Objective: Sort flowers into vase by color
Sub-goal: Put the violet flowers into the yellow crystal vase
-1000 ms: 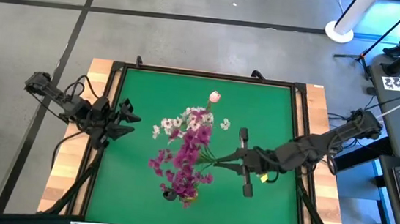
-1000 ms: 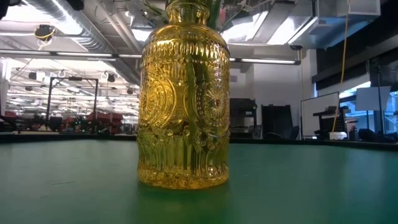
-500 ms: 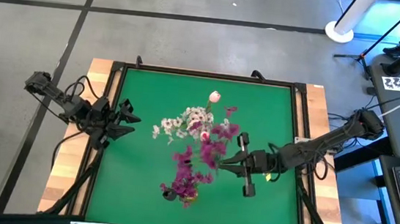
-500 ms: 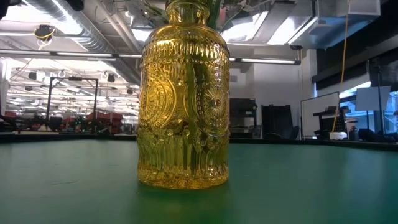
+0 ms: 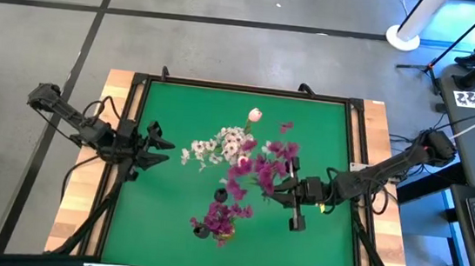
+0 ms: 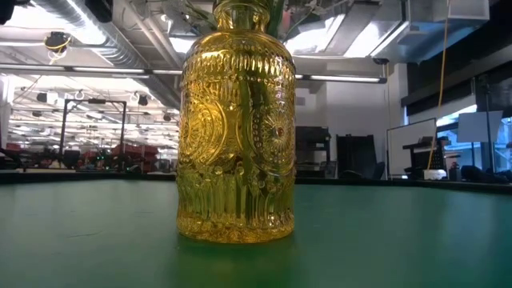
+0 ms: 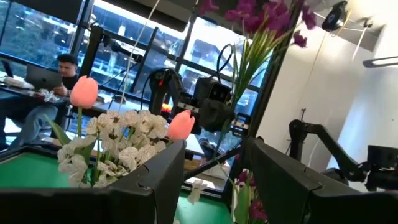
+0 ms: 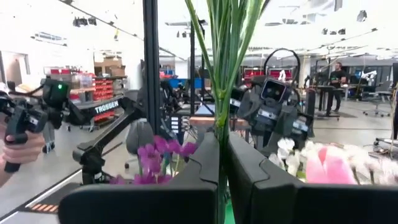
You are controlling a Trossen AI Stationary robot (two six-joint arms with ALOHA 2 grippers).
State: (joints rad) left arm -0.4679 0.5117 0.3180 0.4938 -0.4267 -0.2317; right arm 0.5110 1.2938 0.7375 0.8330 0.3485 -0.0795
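Note:
A yellow glass vase (image 6: pixel 236 136) stands near the table's near edge (image 5: pixel 223 232) with a few magenta sprigs (image 5: pixel 228 212) in it. My right gripper (image 5: pixel 274 187) is shut on a bunch of magenta flowers (image 5: pixel 262 163), held to the right of the middle. In the left wrist view the bunch's blossoms (image 7: pixel 261 15) show high up. White blossoms (image 5: pixel 219 143) and a pink tulip (image 5: pixel 255 115) rise on green stems at mid-table; what they stand in is hidden. My left gripper (image 5: pixel 156 143) is open at the mat's left edge and points at them. My right gripper pinches the magenta bunch's green stems (image 8: pixel 221 124) between its two fingers. The fingers come about level from the table's right and lie across the stems. The stems stand nearly upright with the blossoms above the fingers. Their lower ends are hidden behind the fingers.
A black frame (image 5: pixel 242 88) runs round the green mat (image 5: pixel 168 214), with wooden table edges outside it. Bare mat lies at the near left and near right. Beyond the table a person sits at a laptop (image 7: pixel 62 65), and a hand holds a controller (image 8: pixel 18 146).
My right gripper has sunk and drawn a little toward the table's right edge, tipping upward. The magenta bunch has swung from lying slanted over the vase to standing nearly upright, its blossoms now toward the far right. A few sprigs stay in the vase.

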